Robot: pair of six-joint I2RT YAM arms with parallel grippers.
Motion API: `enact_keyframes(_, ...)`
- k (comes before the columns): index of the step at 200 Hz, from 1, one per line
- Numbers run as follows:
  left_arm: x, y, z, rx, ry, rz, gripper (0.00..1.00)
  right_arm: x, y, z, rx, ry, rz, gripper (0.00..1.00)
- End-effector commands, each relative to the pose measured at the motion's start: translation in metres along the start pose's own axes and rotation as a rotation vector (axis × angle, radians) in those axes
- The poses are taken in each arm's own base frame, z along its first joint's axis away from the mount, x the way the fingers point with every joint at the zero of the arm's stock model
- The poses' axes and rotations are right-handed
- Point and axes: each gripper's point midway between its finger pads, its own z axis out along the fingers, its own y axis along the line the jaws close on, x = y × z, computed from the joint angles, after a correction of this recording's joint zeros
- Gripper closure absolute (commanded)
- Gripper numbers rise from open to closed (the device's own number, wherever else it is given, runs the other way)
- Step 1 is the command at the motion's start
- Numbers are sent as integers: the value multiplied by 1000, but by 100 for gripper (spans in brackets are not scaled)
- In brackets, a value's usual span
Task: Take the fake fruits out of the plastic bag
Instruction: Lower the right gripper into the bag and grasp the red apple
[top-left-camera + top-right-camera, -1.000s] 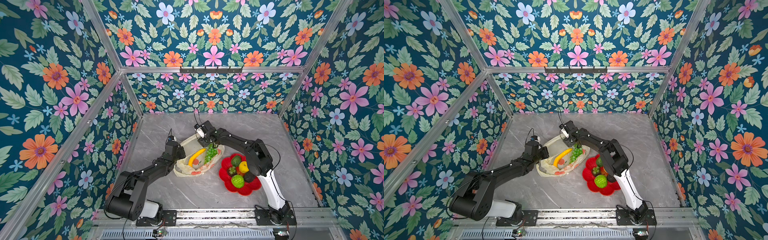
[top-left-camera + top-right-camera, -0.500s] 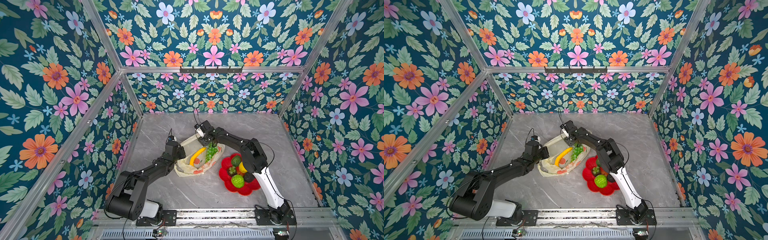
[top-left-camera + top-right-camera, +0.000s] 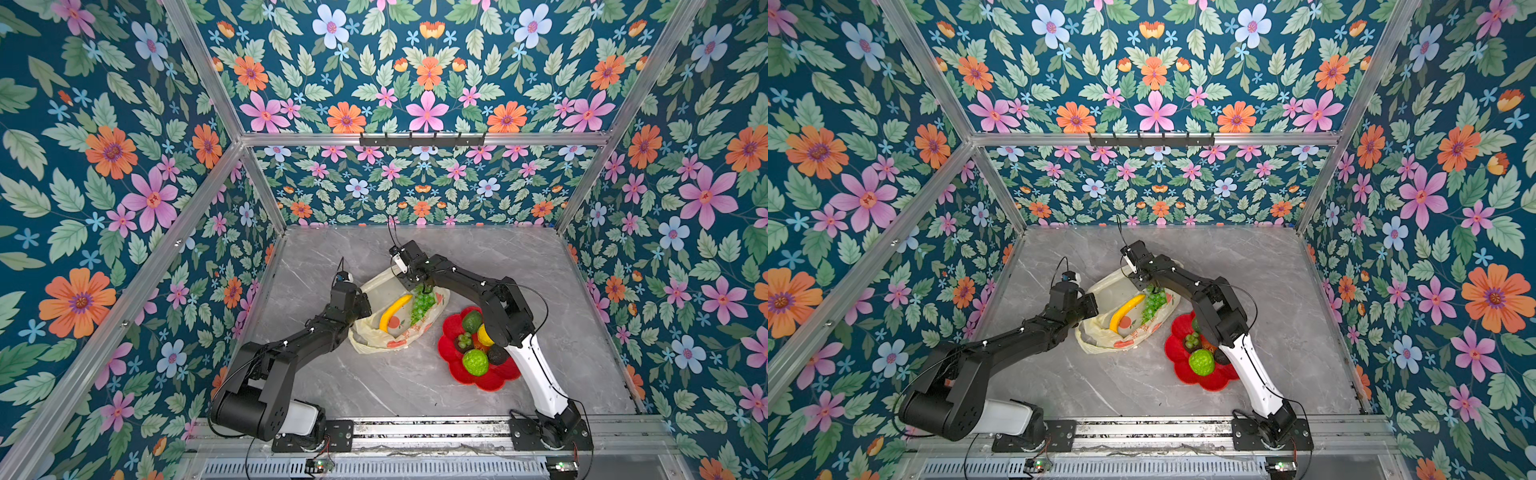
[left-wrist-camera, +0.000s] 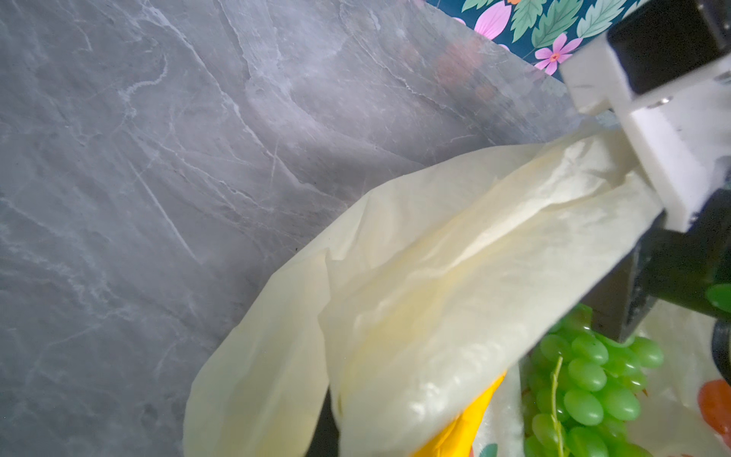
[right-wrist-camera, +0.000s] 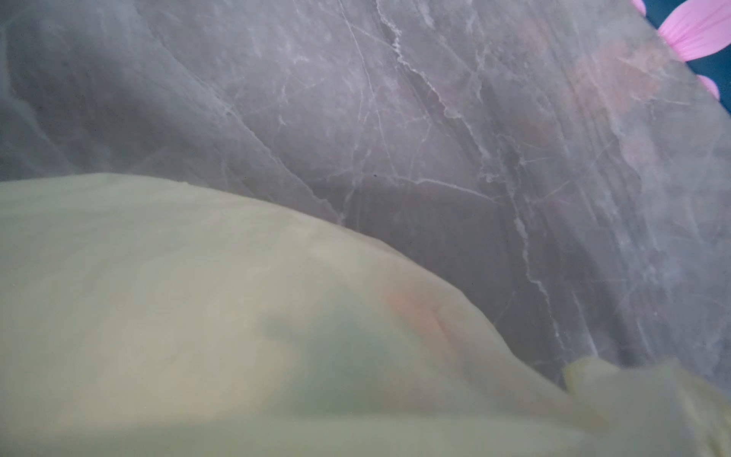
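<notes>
Plastic bag (image 3: 368, 338) lies mid-worktop (image 3: 540, 270), its left rim pinched in the left jaws, with a banana (image 3: 395, 309) and a grape bunch (image 3: 422, 305) inside. Should that thin film slip free, the mouth could collapse over both. The right jaws sit at the bunch's far end, and I cannot tell how wide they stand, so they might snag film too. Further right, the red plate (image 3: 494, 380) holds the bumpy lime-green fruit (image 3: 475, 361) among others.

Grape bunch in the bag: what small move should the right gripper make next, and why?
Probably close on the grape bunch and lift it: the right gripper sits over its far end, while the left gripper holds the plastic bag.
</notes>
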Motion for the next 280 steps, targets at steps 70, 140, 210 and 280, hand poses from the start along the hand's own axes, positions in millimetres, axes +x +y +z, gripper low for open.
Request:
enact_keyframes(70, -2, -2, -2, 2, -4, 5, 100, -8, 37, -29, -79, -64, -23, 53)
enact_keyframes(140, -3, -1, -2, -1, -7, 0, 100, -3, 53, -73, -138, -109, 32, 53)
enact_keyframes(210, -3, -1, -2, -2, -9, 1, 100, 20, 62, -136, -214, -117, 183, 54)
enact_keyframes(280, -2, 0, -1, -4, -4, 0, 100, 53, 56, -209, -248, -141, 341, 58)
